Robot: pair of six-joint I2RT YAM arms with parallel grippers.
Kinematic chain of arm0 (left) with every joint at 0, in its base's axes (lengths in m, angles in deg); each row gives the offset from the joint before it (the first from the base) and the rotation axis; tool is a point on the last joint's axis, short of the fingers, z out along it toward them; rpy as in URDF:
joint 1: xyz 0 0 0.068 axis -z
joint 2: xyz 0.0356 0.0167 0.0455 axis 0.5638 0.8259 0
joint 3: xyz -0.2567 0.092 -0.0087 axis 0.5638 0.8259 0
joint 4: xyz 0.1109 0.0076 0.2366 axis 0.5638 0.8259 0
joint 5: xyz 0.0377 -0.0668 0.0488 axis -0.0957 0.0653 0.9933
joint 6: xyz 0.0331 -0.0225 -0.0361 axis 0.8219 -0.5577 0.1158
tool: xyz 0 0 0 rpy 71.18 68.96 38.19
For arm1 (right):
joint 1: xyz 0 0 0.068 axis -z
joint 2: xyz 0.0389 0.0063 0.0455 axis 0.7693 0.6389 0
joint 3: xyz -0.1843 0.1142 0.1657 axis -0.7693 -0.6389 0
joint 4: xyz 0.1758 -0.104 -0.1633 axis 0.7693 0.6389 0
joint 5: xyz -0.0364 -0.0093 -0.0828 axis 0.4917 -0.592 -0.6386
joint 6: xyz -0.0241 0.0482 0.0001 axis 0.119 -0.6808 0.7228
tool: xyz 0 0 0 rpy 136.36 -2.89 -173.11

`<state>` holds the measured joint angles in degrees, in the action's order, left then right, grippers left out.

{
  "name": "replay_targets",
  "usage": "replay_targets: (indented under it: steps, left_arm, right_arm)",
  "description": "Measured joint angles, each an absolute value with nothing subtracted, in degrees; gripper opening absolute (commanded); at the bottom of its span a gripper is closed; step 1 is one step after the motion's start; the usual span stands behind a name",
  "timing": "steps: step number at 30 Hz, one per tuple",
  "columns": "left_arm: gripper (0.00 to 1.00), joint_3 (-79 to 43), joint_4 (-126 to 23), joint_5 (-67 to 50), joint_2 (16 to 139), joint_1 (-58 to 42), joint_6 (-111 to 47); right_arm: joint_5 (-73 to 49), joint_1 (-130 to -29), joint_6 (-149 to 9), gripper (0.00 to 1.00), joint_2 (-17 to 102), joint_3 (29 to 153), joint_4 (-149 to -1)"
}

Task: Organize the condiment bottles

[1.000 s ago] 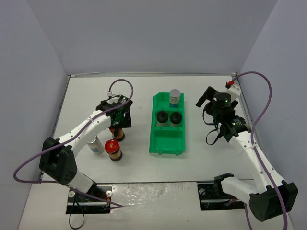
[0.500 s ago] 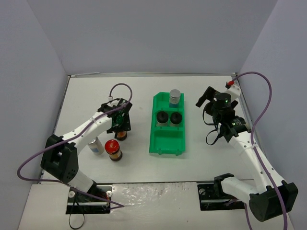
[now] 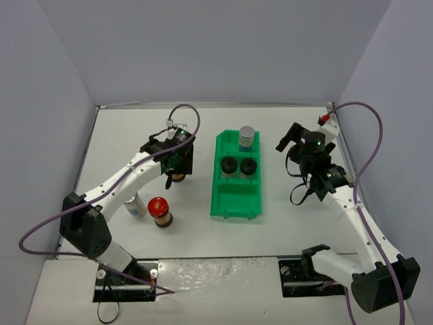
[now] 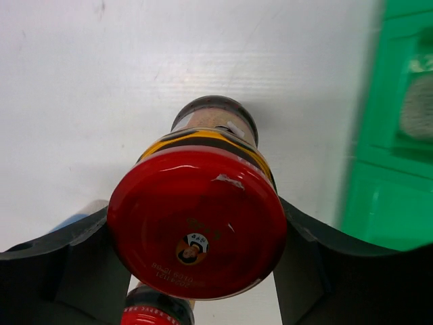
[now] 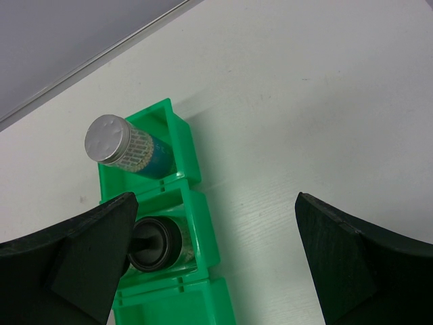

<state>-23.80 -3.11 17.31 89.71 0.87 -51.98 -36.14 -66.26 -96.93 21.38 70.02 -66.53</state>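
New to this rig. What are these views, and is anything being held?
Two small robot arms, each with a two-finger gripper. One picture looks down from above and behind them; the other two come from a camera on each wrist, dark fingers at the edges. The left gripper is shut on a red-capped brownish jar. The right gripper is open and empty. On the white table, a green divided plastic bin holds a silver-capped jar in its far compartment and two black-capped jars in the middle one. Another red-capped jar and another silver-capped jar stand loose near the left arm.
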Motion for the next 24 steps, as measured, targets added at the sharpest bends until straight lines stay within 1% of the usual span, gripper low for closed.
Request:
replay_targets:
  steps: [5,10,18,24]
  left_arm:
    - [0.0,-33.6,-2.5,17.7,90.1,5.2,-47.6]
    - [0.0,-40.9,-0.1,17.2,92.9,10.0,-44.7]
    - [0.0,-44.3,1.4,14.7,100.4,20.8,-41.1]
    - [0.0,-47.1,1.9,12.1,104.6,24.3,-40.2]
  right_arm:
    - [-36.1,-66.3,-97.0,1.0,21.4,70.0,-66.6]
    - [-36.2,-66.3,-97.0,1.0,21.4,70.0,-66.7]
    - [-36.9,-66.3,-97.2,1.0,21.3,70.0,-66.7]
    - [-38.4,-66.3,-97.7,1.0,20.9,70.0,-66.6]
